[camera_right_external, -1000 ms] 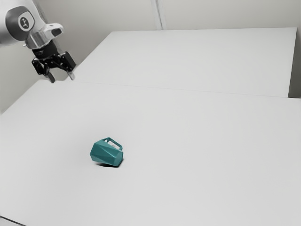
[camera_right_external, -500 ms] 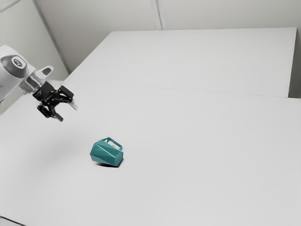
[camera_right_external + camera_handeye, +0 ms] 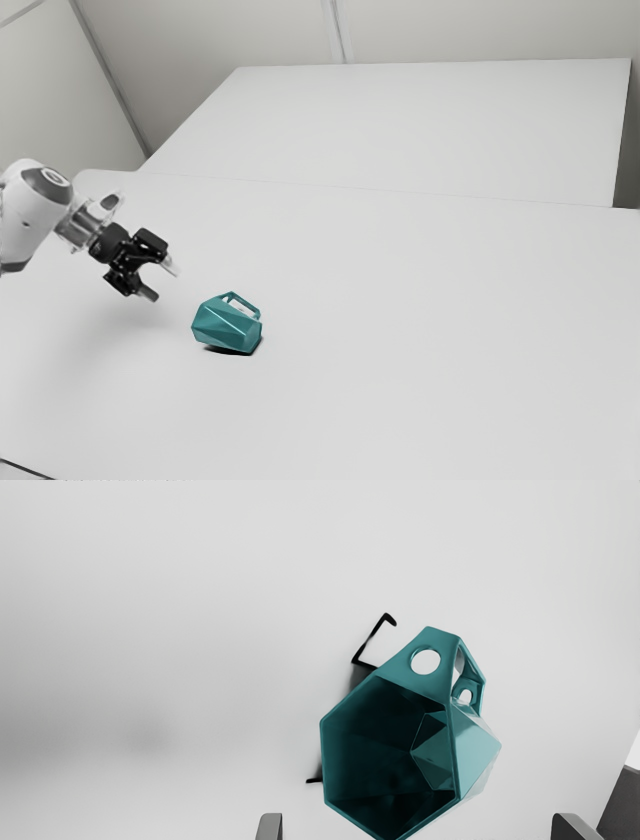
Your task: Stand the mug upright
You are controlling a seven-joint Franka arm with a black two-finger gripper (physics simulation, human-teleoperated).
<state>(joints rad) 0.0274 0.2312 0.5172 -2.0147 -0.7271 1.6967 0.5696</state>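
Note:
My gripper (image 3: 158, 281) hangs open above the table in the exterior view, just to the left of the teal faceted mug (image 3: 226, 326) and a little higher. The mug lies on its side, its handle up and toward the back. In the wrist view the open mouth of the mug (image 3: 390, 750) faces my hand. There the gripper (image 3: 417, 825) has its fingertips wide apart, with the mug ahead of them and nothing held.
The white table (image 3: 400, 330) carries the mug. Behind it stands a raised white surface (image 3: 420, 130). A dark cable (image 3: 25, 469) runs at the exterior view's lower left corner.
From the upper left of the exterior view, my hand has come down and to the right, toward the mug. The mug has stayed where it was.

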